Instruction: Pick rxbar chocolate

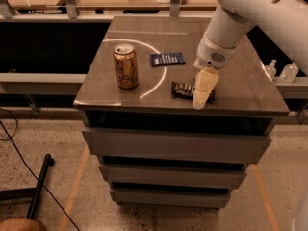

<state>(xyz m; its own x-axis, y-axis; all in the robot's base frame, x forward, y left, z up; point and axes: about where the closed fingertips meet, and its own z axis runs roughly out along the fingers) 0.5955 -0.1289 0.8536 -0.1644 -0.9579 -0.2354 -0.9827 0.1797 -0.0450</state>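
Note:
The rxbar chocolate point(184, 90) is a flat dark bar with white lettering, lying near the front edge of the cabinet top. Its right end shows just right of my gripper point(200, 100). The gripper hangs from the white arm that comes in from the upper right, and its cream-coloured fingers point down right over the bar's right part. A smaller navy-blue bar point(167, 58) lies farther back. A gold can point(125, 66) stands upright at the left.
The things rest on a grey drawer cabinet point(240, 85) with a white arc marked on its top. Two small bottles point(281, 71) stand on a ledge at the right. A wooden table lies behind. A black cable and pole lie on the floor at the left.

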